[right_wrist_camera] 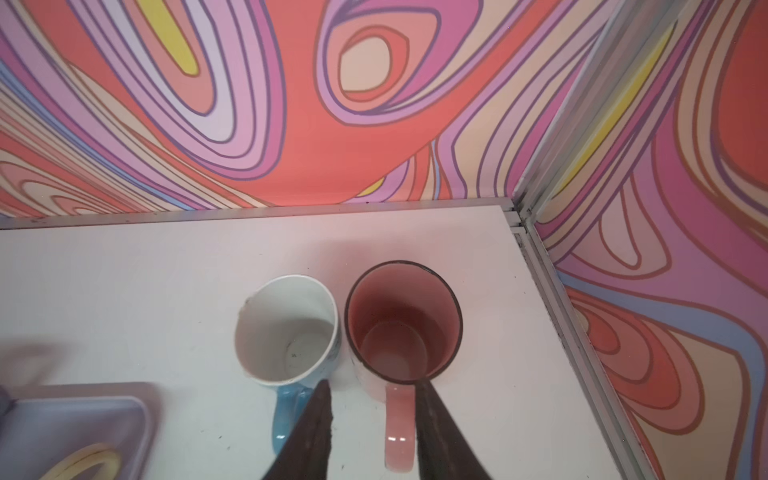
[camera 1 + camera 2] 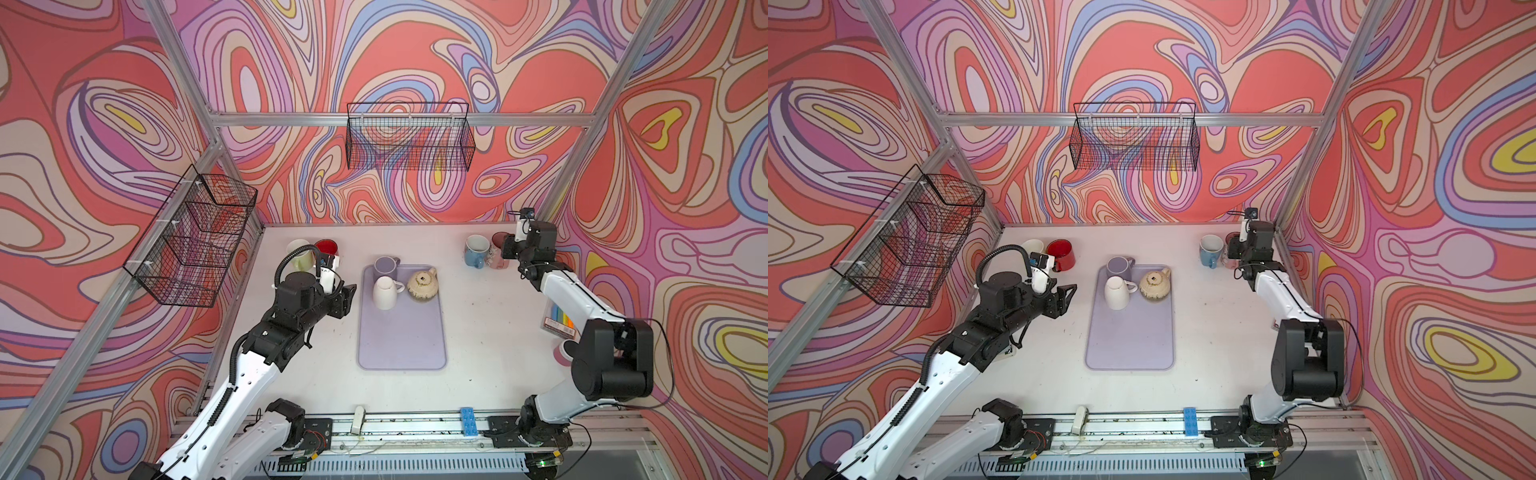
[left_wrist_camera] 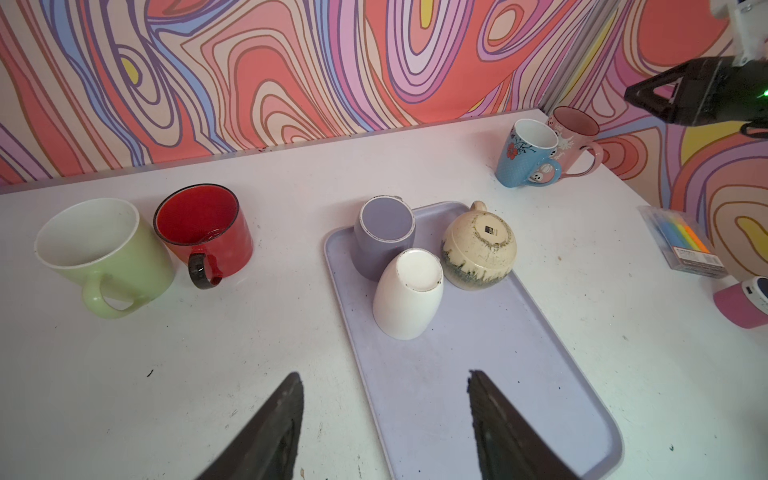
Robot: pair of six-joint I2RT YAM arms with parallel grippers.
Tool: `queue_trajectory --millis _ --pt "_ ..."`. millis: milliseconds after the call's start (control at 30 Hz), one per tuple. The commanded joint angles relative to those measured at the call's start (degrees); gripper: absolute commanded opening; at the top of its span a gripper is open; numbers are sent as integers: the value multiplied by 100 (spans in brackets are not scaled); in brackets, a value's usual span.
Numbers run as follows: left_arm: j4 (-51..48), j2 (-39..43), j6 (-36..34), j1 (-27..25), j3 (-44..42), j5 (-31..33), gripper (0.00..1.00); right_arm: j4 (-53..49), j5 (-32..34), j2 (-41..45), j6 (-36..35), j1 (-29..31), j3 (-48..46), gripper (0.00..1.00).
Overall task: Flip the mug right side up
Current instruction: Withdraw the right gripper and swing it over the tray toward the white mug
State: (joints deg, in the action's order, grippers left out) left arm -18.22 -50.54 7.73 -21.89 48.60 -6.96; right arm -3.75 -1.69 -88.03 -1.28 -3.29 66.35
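Nearest, what did the lens catch? (desk)

The left gripper [image 3: 384, 376] hung with jaws spread and empty over the near left edge of a lilac tray [image 2: 401, 345] on the white table [image 2: 490, 332]. Farther along the tray, three mugs stood upside down: a white mug [image 2: 385, 293], a purple mug [image 2: 385, 268] behind it, and a beige mug [image 2: 422, 284] to their right. (photographer)

And the far end? (desk)

A green mug [image 3: 104, 253] and a red mug [image 3: 208, 237] stood upright at far left. At far right the pink mug [image 1: 403, 328] stood right side up, just beside a blue mug [image 1: 286, 328]. The right gripper [image 1: 374, 381] hung above the pink mug, unclenched, with a gap showing between its jaws. (photographer)
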Motion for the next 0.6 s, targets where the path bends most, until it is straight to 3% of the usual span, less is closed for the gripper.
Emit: queue_trajectory --millis 0,300,567 --pt "56 73 111 41 32 -159 65 -1022 -523 427 152 104 95 34" --pt "182 -288 886 26 12 -315 63 -1460 -443 671 654 1515 -326 32" --pt "915 -499 1817 -264 -723 39 56 -2036 -435 -178 196 2598 627 29"
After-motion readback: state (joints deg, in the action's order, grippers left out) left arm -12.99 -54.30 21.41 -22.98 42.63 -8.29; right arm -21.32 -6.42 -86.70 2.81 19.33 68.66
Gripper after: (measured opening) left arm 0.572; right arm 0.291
